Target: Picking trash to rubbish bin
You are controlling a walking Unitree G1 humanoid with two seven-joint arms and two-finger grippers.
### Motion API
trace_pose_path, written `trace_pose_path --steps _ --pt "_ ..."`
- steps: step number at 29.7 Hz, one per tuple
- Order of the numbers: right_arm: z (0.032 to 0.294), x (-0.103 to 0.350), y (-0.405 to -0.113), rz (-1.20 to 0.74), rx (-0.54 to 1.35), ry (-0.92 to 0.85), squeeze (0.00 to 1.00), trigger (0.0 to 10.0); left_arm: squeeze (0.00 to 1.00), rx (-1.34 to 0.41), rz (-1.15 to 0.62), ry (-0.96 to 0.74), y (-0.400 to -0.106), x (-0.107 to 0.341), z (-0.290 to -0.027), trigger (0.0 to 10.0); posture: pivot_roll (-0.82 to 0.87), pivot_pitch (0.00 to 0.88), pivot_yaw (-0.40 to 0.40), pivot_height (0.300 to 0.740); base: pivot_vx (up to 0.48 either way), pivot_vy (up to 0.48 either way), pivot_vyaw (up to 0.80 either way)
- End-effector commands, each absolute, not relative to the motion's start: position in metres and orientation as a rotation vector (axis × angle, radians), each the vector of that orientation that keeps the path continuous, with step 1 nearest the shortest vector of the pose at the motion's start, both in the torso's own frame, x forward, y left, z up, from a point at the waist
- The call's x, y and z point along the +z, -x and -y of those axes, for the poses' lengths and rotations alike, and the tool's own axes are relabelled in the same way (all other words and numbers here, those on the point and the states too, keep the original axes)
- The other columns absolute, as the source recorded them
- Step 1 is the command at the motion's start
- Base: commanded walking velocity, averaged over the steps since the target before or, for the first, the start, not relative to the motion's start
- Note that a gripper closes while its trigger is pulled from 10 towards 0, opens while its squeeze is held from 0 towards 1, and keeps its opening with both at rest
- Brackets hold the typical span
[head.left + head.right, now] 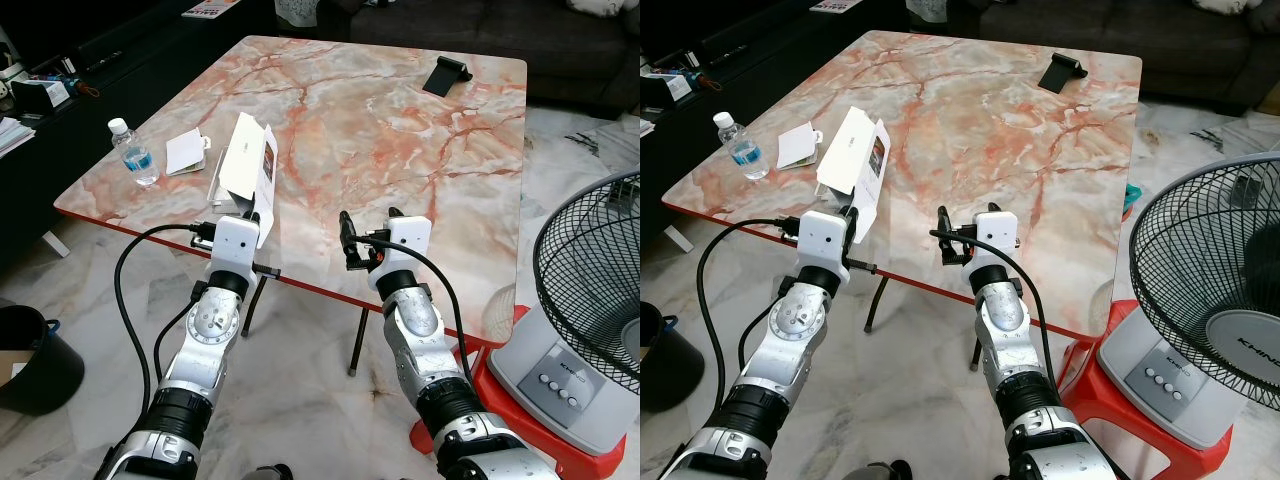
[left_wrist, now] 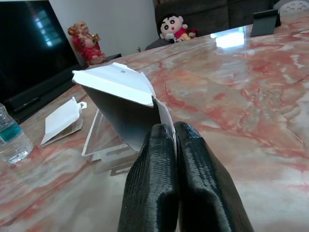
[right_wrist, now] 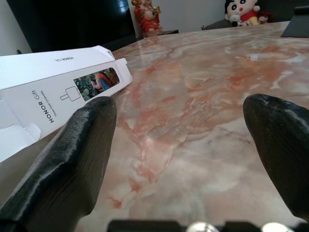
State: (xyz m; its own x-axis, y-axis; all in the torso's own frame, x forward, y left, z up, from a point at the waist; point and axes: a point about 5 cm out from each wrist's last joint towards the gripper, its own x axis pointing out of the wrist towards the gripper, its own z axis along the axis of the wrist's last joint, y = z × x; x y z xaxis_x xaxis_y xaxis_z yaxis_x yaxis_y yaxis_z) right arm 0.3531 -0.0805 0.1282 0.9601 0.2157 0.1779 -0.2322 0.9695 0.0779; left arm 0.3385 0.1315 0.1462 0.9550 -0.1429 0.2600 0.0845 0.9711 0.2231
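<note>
White box (image 1: 245,165) held up by the left gripper above the near left part of the marble table (image 1: 400,130), one end flap open and sticking up, a colourful print and dark lettering showing along its side (lettering legible in the right wrist view). Left gripper (image 2: 175,140) pinching the near flap of the box, both black fingers (image 2: 152,169) pressed together on the thin card with no gap between them. Left arm reaching up from the near table edge, black cable looping beside it.

Right gripper (image 1: 370,228) hovering over the near edge of the table, to the right of the box and apart from it, fingers spread wide with nothing between them; marble surface showing through the gap in the right wrist view.

Lying flat just left of the box, a small white packet (image 1: 187,152). Standing further left, near the table's left edge, a clear water bottle (image 1: 133,154) with a white cap and blue label. Resting at the far right corner, a dark phone stand (image 1: 446,75).

Sitting on the floor at the lower left, a black bin (image 1: 35,360). Standing to the right of the table, a fan (image 1: 590,290) on a red stool (image 1: 505,395). Showing beyond the table in the wrist views, a red figurine (image 2: 87,41) and a cartoon doll (image 2: 173,26).
</note>
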Motion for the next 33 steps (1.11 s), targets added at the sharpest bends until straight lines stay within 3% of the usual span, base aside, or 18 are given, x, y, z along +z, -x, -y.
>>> trace_pose_path --steps 1,8,33 --pt "0.0779 0.1299 -0.3535 0.176 0.228 -0.111 0.00 10.0 0.00 -0.129 0.305 -0.231 -0.3376 0.1515 -0.1324 10.0 0.12 0.128 0.071 0.728 0.000 0.000 0.00" --pt "0.0782 0.1301 -0.3540 0.176 0.227 -0.110 0.00 10.0 0.00 -0.130 0.306 -0.232 -0.3377 0.1519 -0.1322 10.0 0.12 0.131 0.069 0.728 0.000 0.000 0.00" --pt "0.0811 0.1302 -0.3549 0.174 0.222 -0.105 0.00 10.0 0.00 -0.137 0.311 -0.229 -0.3372 0.1527 -0.1305 10.0 0.12 0.137 0.064 0.728 -0.261 0.000 0.00"
